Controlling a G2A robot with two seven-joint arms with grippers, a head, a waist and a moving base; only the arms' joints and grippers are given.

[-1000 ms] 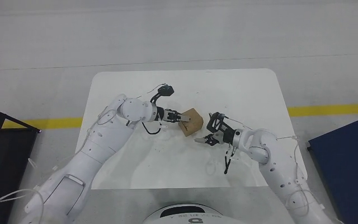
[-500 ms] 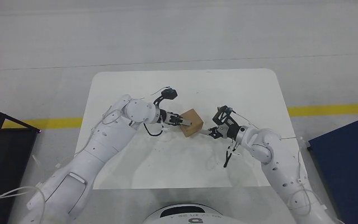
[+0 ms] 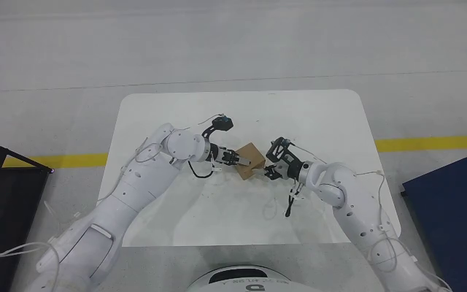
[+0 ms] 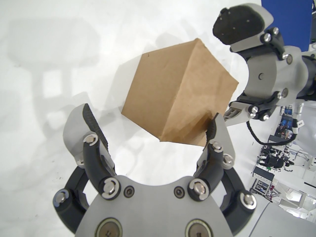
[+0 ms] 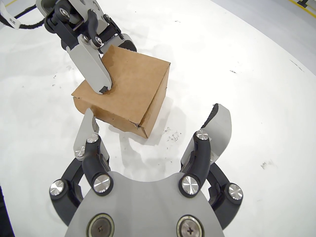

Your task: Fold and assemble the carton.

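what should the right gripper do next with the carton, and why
Probably nudge the right gripper in to press shut the gaping side flap of the carton: it is open, one finger against the near edge, while the open left gripper pins the top.

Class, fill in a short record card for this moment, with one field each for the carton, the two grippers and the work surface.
Carton: brown card, folded up into a box shape, on the table between the two grippers
Left gripper: open; one finger pressed on the carton's top face
Right gripper: open; one finger at the carton's near side, the other over bare table
Table: white, with small dark scuff marks
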